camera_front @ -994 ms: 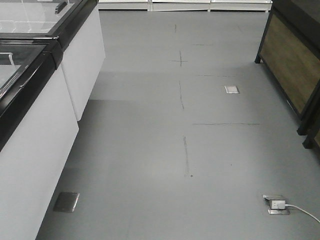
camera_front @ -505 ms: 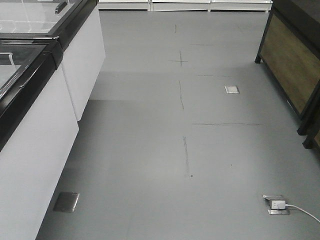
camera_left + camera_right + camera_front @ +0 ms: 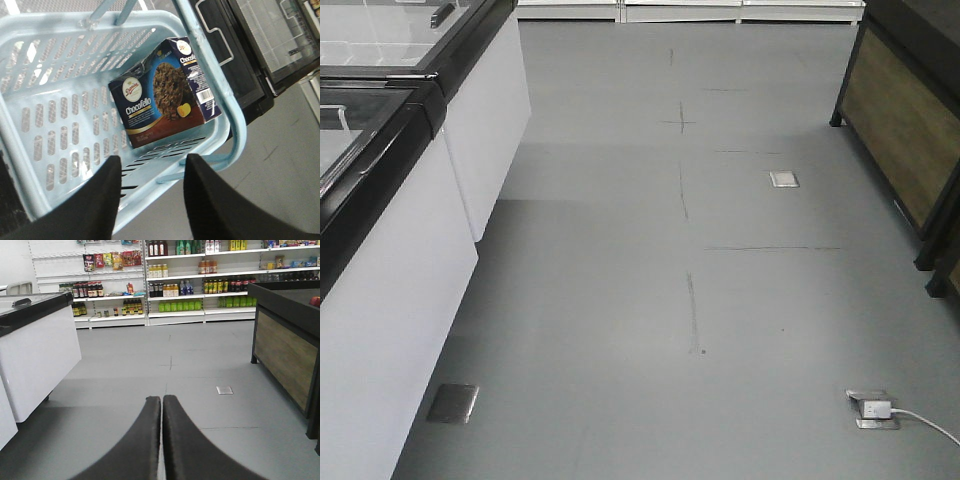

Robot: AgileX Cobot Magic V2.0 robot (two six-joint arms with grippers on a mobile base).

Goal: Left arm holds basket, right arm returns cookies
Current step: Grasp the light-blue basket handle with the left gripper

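Though neither arm showed from the front, that view took in a grey floor (image 3: 620, 300), with a white freezer (image 3: 380, 300) at the left, a wood-panelled counter (image 3: 900, 130) at the right and a floor socket (image 3: 872, 408) with a white plug near the bottom right corner. From the left wrist, the basket (image 3: 150, 20) hung above the floor beside the freezer's black-framed glass lid. The cookies (image 3: 160, 95) lay flat on its bottom, picture side up, close against the right-hand rim. The left gripper (image 3: 153, 160) showed two black fingers (image 3: 100, 200) standing apart at the bottom edge, with the basket's near wall and one end of its handle (image 3: 239, 135) between them; whether they clamped anything could not be told. From the right wrist, the right gripper (image 3: 161, 399) had its fingers pressed together with nothing between them. It pointed along the aisle toward shelves (image 3: 200, 275) of bottles, freezer to its left, counter to its right.
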